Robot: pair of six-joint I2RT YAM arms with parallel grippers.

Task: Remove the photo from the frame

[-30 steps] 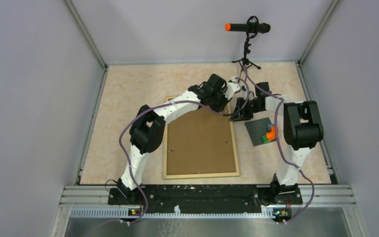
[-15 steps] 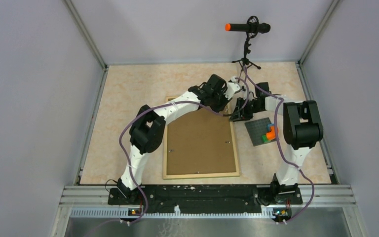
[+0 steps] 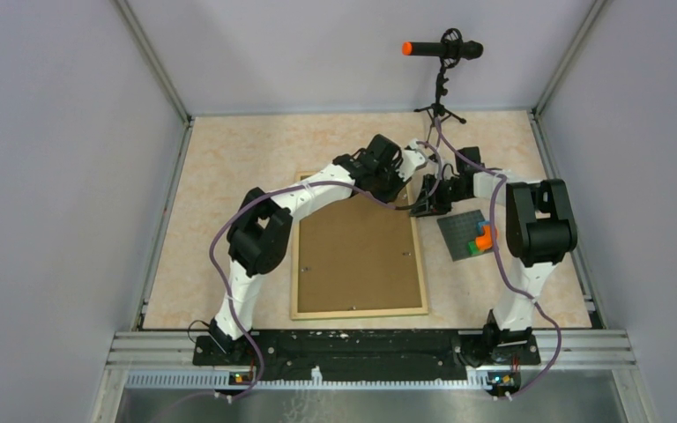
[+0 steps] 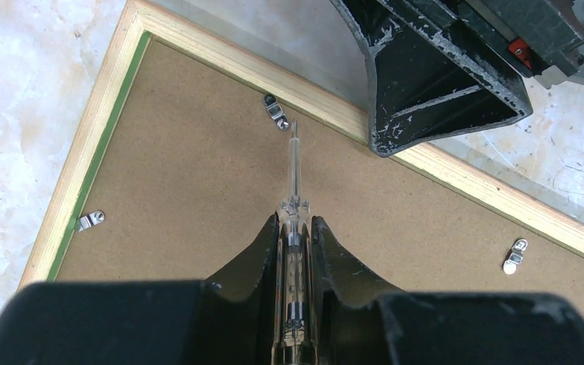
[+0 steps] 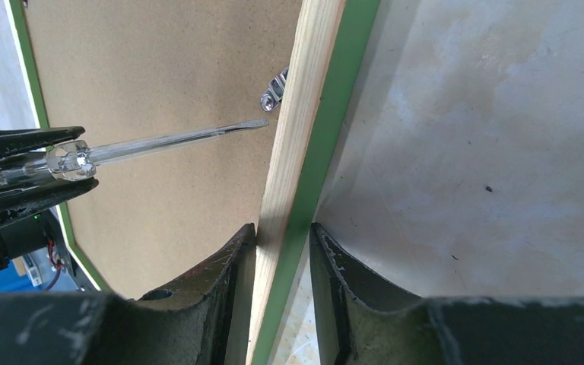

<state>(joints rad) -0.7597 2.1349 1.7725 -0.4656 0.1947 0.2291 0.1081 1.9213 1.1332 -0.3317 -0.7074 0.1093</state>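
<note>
While one frame (image 3: 359, 256) lies back-up on the table (image 3: 229, 159), its photo hidden from view, at least five metal clips (image 4: 275, 111) are counted on the brown backing. One screwdriver (image 4: 295, 171) is clamped in the left gripper (image 4: 295, 222), whose arm is stretched over the frame's far right corner, the tip just beside a clip. The frame's right edge is pinched by the right gripper (image 5: 281, 230), its arm bent leftward. One grey baseplate (image 3: 458, 233) is seen further right.
</note>
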